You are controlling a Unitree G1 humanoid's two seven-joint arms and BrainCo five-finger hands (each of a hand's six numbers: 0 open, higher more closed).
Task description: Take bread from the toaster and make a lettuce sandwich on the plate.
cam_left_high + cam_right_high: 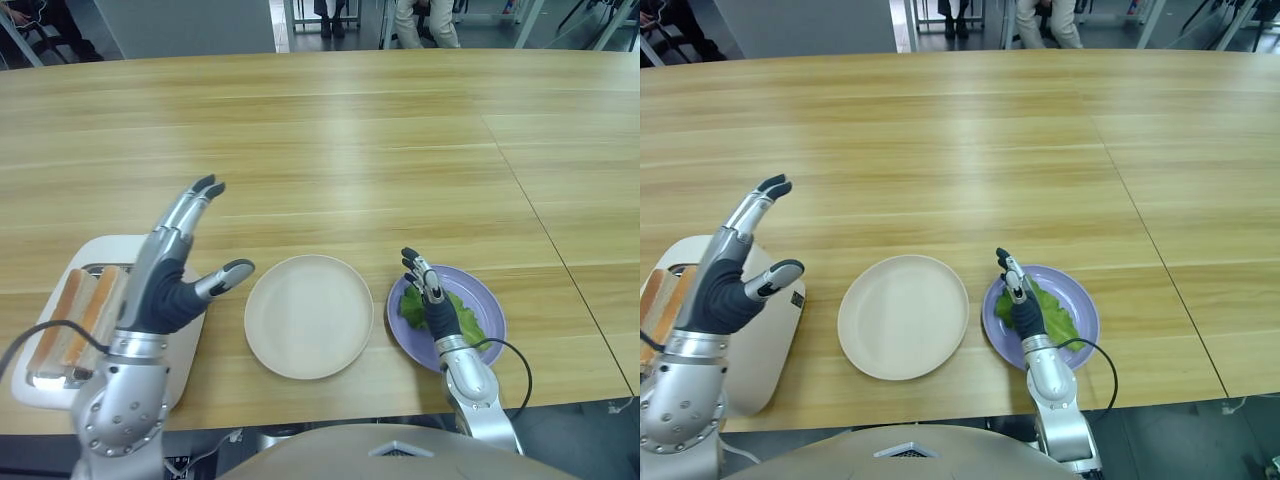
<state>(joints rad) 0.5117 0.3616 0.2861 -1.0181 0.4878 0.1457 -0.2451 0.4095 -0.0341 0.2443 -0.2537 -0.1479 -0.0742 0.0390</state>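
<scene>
A cream toaster [55, 380] stands at the near left with two slices of bread [85, 305] upright in its slots. My left hand [170, 275] is raised above the toaster's right side, fingers spread and open, holding nothing. An empty beige plate [308, 315] lies in the middle near the front edge. To its right a purple plate [490, 300] carries a lettuce leaf [468, 322]. My right hand [432, 300] hovers over the lettuce with fingers extended, and I cannot tell whether it touches the leaf.
The long wooden table [350, 150] stretches away bare behind the plates. A black cable [510, 350] runs off my right forearm near the front edge. Chair and table legs stand beyond the far edge.
</scene>
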